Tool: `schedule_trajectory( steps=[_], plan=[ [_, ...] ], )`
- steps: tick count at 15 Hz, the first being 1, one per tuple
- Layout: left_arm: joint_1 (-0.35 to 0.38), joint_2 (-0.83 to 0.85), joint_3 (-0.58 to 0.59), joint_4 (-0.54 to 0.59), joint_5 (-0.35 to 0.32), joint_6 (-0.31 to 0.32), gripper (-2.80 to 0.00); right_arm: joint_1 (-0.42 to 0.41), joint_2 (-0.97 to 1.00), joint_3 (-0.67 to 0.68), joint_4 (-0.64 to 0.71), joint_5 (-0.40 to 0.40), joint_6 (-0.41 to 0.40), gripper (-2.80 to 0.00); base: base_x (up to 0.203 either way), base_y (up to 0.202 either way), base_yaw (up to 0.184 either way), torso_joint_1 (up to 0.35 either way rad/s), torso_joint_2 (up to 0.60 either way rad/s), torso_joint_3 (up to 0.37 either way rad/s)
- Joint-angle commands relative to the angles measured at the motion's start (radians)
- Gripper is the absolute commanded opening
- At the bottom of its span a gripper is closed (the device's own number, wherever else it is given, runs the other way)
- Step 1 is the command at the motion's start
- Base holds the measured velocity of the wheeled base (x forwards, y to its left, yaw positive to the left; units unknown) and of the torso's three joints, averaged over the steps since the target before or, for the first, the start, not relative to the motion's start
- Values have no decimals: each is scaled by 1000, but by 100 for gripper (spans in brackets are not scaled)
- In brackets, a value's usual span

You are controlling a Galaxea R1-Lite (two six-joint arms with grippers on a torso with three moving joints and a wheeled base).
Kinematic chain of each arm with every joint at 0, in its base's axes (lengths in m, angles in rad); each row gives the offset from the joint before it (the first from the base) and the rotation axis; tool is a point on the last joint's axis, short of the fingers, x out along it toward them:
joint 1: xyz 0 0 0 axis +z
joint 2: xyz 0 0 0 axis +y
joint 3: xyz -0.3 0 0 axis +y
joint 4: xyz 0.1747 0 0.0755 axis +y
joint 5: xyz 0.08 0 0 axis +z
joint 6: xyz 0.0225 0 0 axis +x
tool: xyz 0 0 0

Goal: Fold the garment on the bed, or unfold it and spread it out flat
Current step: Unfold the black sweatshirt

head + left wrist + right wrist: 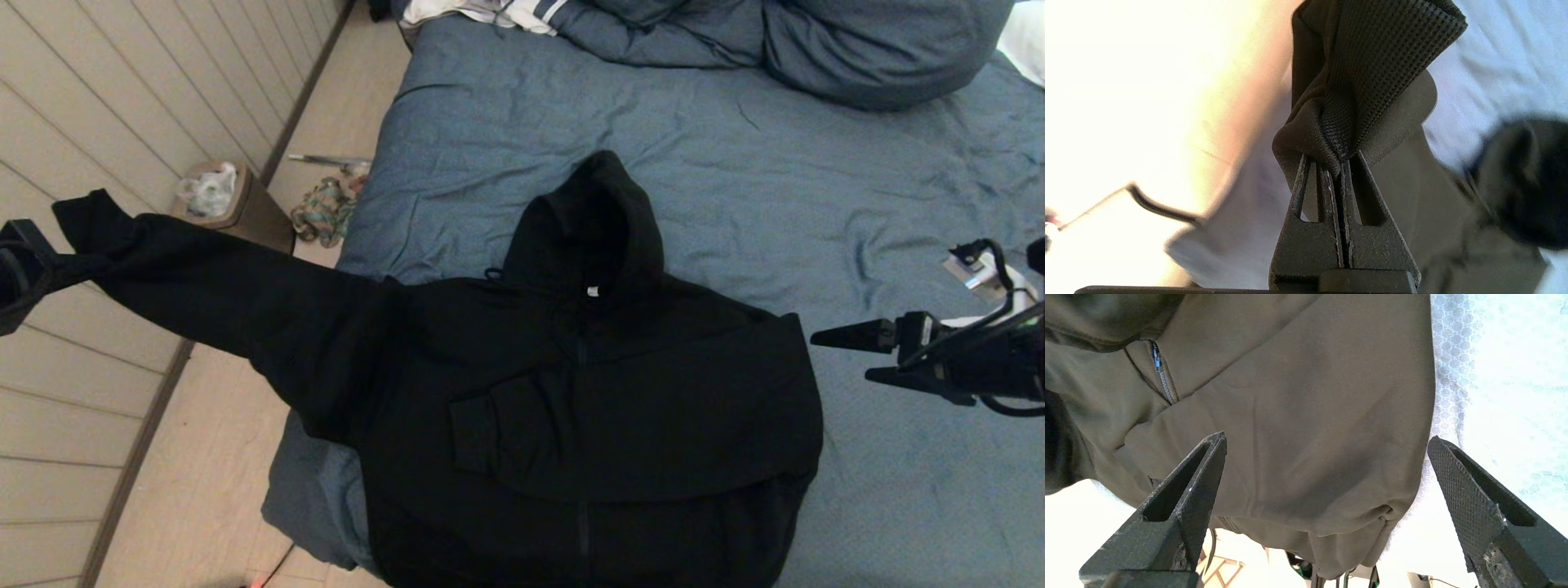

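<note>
The black hooded garment (pixel 588 392) lies zip-side up on the slate-blue bed (pixel 816 180), its hood pointing away from me. One sleeve is folded across the chest, its cuff (pixel 473 433) near the zip. The other sleeve (pixel 220 286) stretches out past the bed's left edge and hangs above the floor. My left gripper (pixel 51 265) is shut on that sleeve's end; in the left wrist view the ribbed cuff (pixel 1355 81) bunches out of the shut left gripper (pixel 1340 163). My right gripper (pixel 841 355) hovers open just right of the garment, holding nothing; the right wrist view shows the right gripper (pixel 1327 437) wide open over the fabric (pixel 1306 416).
A brown bin with a plastic bag (pixel 214 196) and a multicoloured rag (pixel 326 212) sit on the wooden floor left of the bed. A white striped cloth (pixel 490 12) and blue pillows (pixel 882 49) lie at the head. A panelled wall (pixel 98 106) runs along the left.
</note>
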Motion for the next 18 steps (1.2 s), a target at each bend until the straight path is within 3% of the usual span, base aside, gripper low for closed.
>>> schedule_trajectory(
  steps=[1, 5, 6, 7, 8, 11, 15, 16, 18],
  plan=[
    [87, 66, -8, -39, -20, 2, -280, 1, 3, 1, 0, 3, 1, 0, 0, 0, 0, 0, 0, 0],
    [168, 98, 11, -76, -34, 37, -280, 3, 3, 6, 0, 2, -1, 0, 0, 0, 0, 0, 0, 0],
    [173, 98, 10, -79, -36, 35, 0, 3, 3, 6, 0, 3, -2, 0, 0, 0, 0, 0, 0, 0],
    [176, 93, 6, -81, -49, 32, 0, 3, 3, 6, 0, 3, -7, 0, 0, 0, 0, 0, 0, 0],
    [180, 81, 8, -81, -82, 32, 0, 3, -1, 6, 0, 3, -7, -280, 0, 0, 0, 0, 0, 0],
    [182, 68, 5, -81, -102, 31, 0, 1, -14, 8, 1, 9, -6, -280, 0, 0, 0, 0, 0, 0],
    [180, 35, 22, -70, -110, 31, 0, 6, -46, 29, 4, 74, -7, -280, 0, 0, 0, 0, 0, 0],
    [169, 10, 45, -68, -123, 30, 0, 27, -62, 42, 5, 78, -6, -280, 0, 0, 0, 0, 0, 0],
    [74, -29, 84, -63, -147, 26, 0, 99, -82, 62, 8, 79, 3, -280, 0, 0, 0, 0, 0, 0]
  ],
)
